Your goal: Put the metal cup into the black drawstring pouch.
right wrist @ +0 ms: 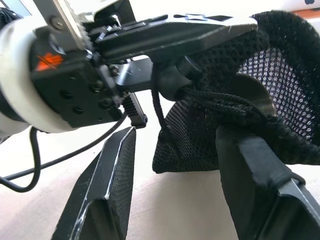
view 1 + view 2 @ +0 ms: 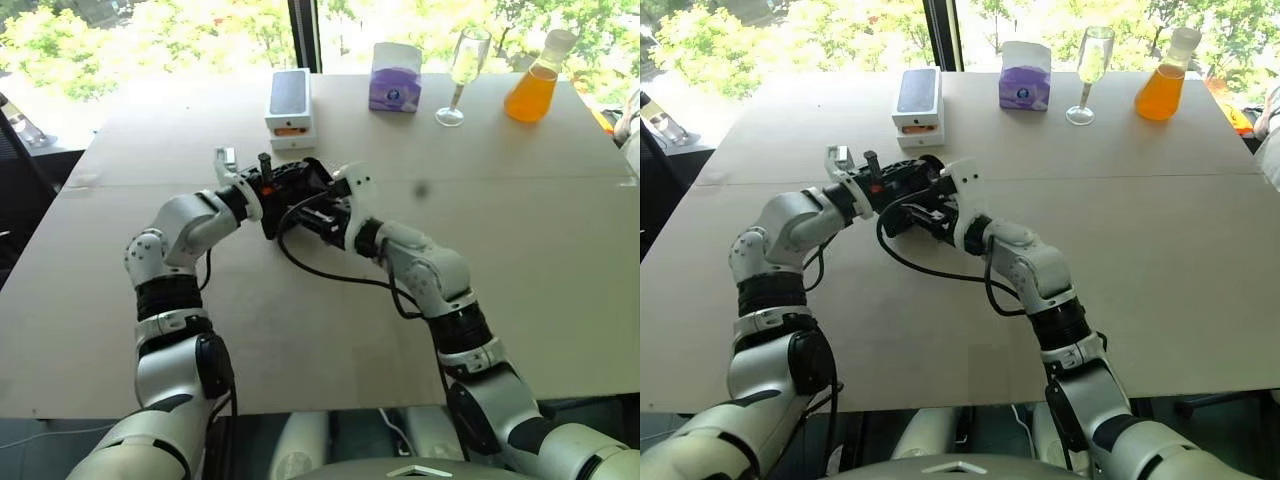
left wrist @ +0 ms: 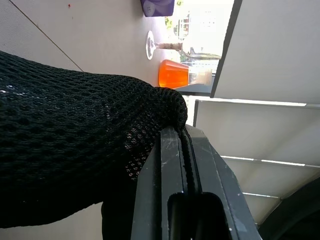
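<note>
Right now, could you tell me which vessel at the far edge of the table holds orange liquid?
The flask at the far right holds it; the tall champagne glass beside it looks clear.

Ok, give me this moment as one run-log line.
left gripper: shut on black drawstring pouch rim | right gripper: open, one finger at pouch mouth | metal cup: partly visible inside pouch | pouch: held above table

At the worktop's (image 2: 330, 330) far edge stand a white box (image 2: 289, 106), a purple box (image 2: 395, 78) beside it, then a glass (image 2: 464, 72) and an orange flask (image 2: 533, 87).

black mesh pouch (image 1: 240, 100), orange flask (image 2: 531, 92), purple box (image 2: 395, 78)
</note>
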Motion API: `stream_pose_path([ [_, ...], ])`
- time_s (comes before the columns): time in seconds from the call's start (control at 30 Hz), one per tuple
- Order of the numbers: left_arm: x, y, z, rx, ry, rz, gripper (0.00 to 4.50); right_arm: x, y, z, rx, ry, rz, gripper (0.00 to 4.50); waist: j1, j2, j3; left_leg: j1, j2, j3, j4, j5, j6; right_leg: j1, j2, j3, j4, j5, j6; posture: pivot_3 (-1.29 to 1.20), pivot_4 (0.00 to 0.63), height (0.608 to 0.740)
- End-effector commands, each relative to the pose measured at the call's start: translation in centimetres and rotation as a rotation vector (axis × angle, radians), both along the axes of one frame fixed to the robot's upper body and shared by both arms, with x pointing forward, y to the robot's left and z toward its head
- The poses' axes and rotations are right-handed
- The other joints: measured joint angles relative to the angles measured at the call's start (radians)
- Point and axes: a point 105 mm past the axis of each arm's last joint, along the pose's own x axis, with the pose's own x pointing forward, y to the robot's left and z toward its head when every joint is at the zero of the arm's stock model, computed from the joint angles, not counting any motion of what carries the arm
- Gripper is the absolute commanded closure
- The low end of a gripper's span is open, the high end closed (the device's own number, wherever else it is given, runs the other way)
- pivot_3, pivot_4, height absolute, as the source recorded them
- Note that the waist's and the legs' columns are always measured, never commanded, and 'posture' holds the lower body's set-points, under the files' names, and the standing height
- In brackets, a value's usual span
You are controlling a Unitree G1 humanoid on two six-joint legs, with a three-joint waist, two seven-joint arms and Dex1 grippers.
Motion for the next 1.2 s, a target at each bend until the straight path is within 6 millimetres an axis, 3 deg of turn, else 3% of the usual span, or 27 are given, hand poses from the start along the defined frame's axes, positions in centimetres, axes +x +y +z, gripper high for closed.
stream_pose_path([
  [0.03, -0.6, -0.5, 1.3, -0.007, -0.054, -0.011, 4.50, -0.4, 1.1, 2.4, 0.068, -0.049, 0.033, 1.99, 0.000, 0.000, 0.000, 0.000, 0.000, 0.000, 0.000, 0.000, 0.000, 0.000, 0.000, 0.000, 0.000, 0.000, 0.000, 0.00, 0.150, 0.740],
  [0.13, -0.9, -0.8, 1.2, 0.002, -0.056, -0.015, 4.50, -0.2, 1.1, 2.5, 0.092, -0.031, 0.031, 1.99, 0.000, 0.000, 0.000, 0.000, 0.000, 0.000, 0.000, 0.000, 0.000, 0.000, 0.000, 0.000, 0.000, 0.000, 0.000, 0.00, 0.150, 0.740],
  [0.17, -1.0, -0.9, 1.2, 0.003, -0.055, -0.015, 4.50, -0.1, 1.1, 2.6, 0.100, -0.028, 0.031, 2.23, 0.000, 0.000, 0.000, 0.000, 0.000, 0.000, 0.000, 0.000, 0.000, 0.000, 0.000, 0.000, 0.000, 0.000, 0.000, 0.00, 0.150, 0.740],
  [0.23, -1.1, -0.9, 1.2, 0.007, -0.054, -0.012, 4.50, 0.0, 1.0, 2.7, 0.108, -0.025, 0.031, 2.81, 0.000, 0.000, 0.000, 0.000, 0.000, 0.000, 0.000, 0.000, 0.000, 0.000, 0.000, 0.000, 0.000, 0.000, 0.000, 0.00, 0.150, 0.740],
  [0.33, -1.2, -0.8, 1.0, 0.016, -0.051, -0.004, 4.50, -0.1, 0.8, 2.8, 0.111, -0.026, 0.033, 4.38, 0.000, 0.000, 0.000, 0.000, 0.000, 0.000, 0.000, 0.000, 0.000, 0.000, 0.000, 0.000, 0.000, 0.000, 0.000, 0.00, 0.150, 0.740],
  [0.93, -0.1, -1.1, 1.5, 0.184, -0.143, -0.006, 4.50, -3.0, -1.1, 3.1, 0.090, -0.094, 0.164, 4.46, 0.002, 0.000, 0.000, 0.000, -0.001, 0.000, 0.000, 0.000, 0.000, -0.001, 0.000, 0.001, 0.001, 0.000, 0.000, 0.00, 0.150, 0.740],
  [1.03, 0.0, -1.4, 1.6, 0.176, -0.141, -0.004, 3.76, -2.8, -1.2, 2.7, 0.081, -0.084, 0.150, 4.50, 0.000, 0.000, 0.000, 0.000, -0.001, 0.000, 0.000, 0.000, 0.000, -0.001, 0.000, 0.001, 0.001, 0.000, 0.000, 0.00, 0.150, 0.740],
  [1.1, 0.0, -1.5, 1.7, 0.155, -0.138, -0.012, 2.70, -2.7, -1.2, 2.5, 0.080, -0.078, 0.142, 4.50, 0.001, 0.000, 0.000, 0.000, -0.001, 0.000, 0.000, 0.000, 0.000, -0.001, 0.000, 0.001, 0.001, 0.000, 0.000, 0.00, 0.150, 0.740],
  [1.2, -0.2, -1.5, 1.8, 0.161, -0.143, -0.032, 1.52, -2.5, -1.1, 2.3, 0.083, -0.071, 0.133, 4.50, 0.000, 0.000, 0.000, 0.000, -0.001, 0.000, 0.000, 0.000, 0.000, -0.001, 0.000, 0.002, 0.001, 0.000, 0.000, 0.00, 0.150, 0.740],
])
